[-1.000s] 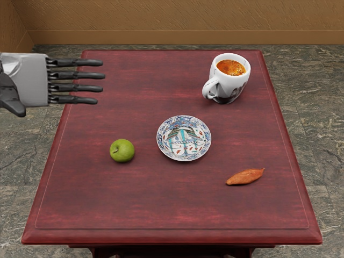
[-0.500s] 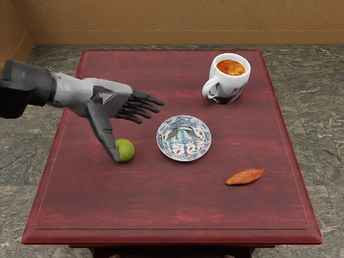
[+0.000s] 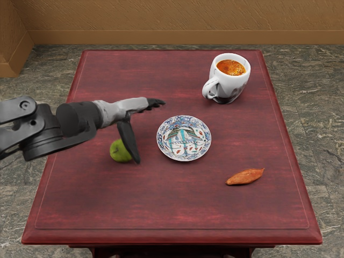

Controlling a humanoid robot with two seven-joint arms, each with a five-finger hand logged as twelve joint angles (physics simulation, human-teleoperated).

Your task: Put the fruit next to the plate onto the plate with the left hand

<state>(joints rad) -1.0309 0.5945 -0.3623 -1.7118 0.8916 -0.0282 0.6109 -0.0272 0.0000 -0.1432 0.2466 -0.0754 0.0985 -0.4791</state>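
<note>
A green apple [image 3: 118,151] lies on the red table, left of a small patterned plate [image 3: 184,137]. My left hand [image 3: 138,115] reaches in from the left edge and hovers just above and behind the apple. Its fingers [image 3: 153,102] stretch out flat toward the plate, and its dark thumb [image 3: 129,142] hangs down in front of the apple's right side, hiding part of it. The hand is open and holds nothing. The plate is bare.
A white mug [image 3: 226,78] of reddish soup stands at the back right. An orange sweet potato [image 3: 245,176] lies right of the plate toward the front. My left forearm [image 3: 48,128] crosses the table's left edge [image 3: 58,141].
My left arm has swung in from the far left and dropped lower. The hand turned edge-on over the apple, and the thumb slid from the apple's left side to its right.
</note>
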